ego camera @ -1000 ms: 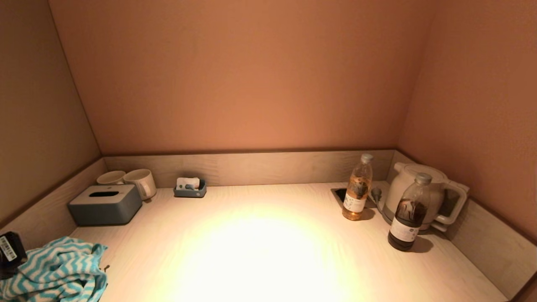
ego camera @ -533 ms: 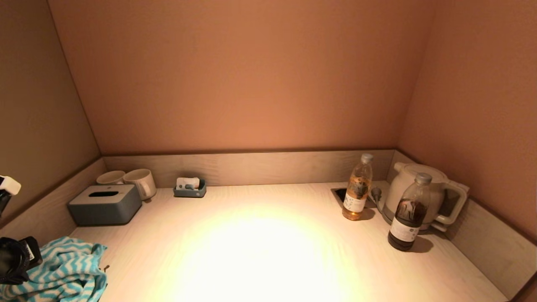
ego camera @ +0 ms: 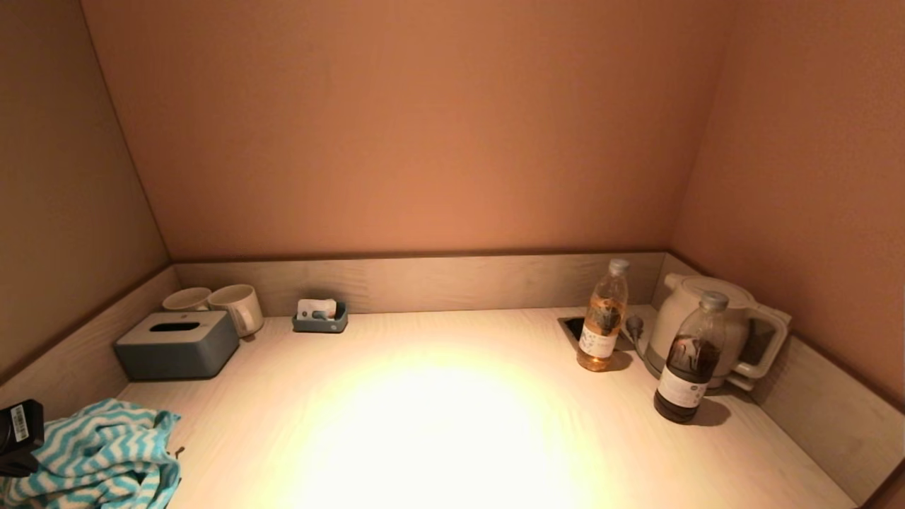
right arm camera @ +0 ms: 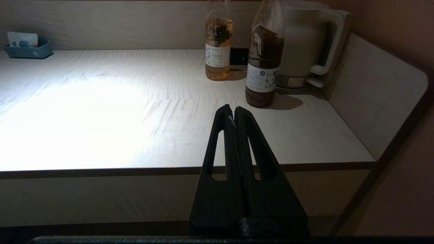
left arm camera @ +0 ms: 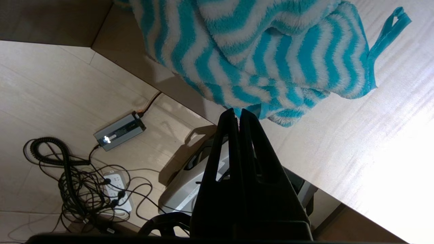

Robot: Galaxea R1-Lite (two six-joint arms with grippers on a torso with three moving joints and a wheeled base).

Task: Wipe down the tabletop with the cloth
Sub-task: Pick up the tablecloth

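A teal-and-white striped cloth [ego camera: 99, 452] lies crumpled at the near left corner of the pale wooden tabletop [ego camera: 438, 424]. In the left wrist view the cloth [left arm camera: 257, 51] lies just inside the table's front edge. My left gripper [left arm camera: 236, 113] is shut and empty, its tips just short of the cloth's lower edge. Only the left wrist [ego camera: 18, 435] shows in the head view, at the far left beside the cloth. My right gripper [right arm camera: 234, 110] is shut and empty, held before the table's front edge on the right side.
A grey tissue box [ego camera: 177, 344], two white mugs [ego camera: 237, 307] and a small blue tray [ego camera: 320, 318] stand at the back left. Two bottles [ego camera: 601, 318] [ego camera: 689, 360], a white kettle [ego camera: 707, 325] and a socket recess [ego camera: 574, 326] are at the back right. Low walls rim the table.
My left wrist has shifted at the left edge beside the cloth, rising into view and then dropping back. The cloth has not moved.
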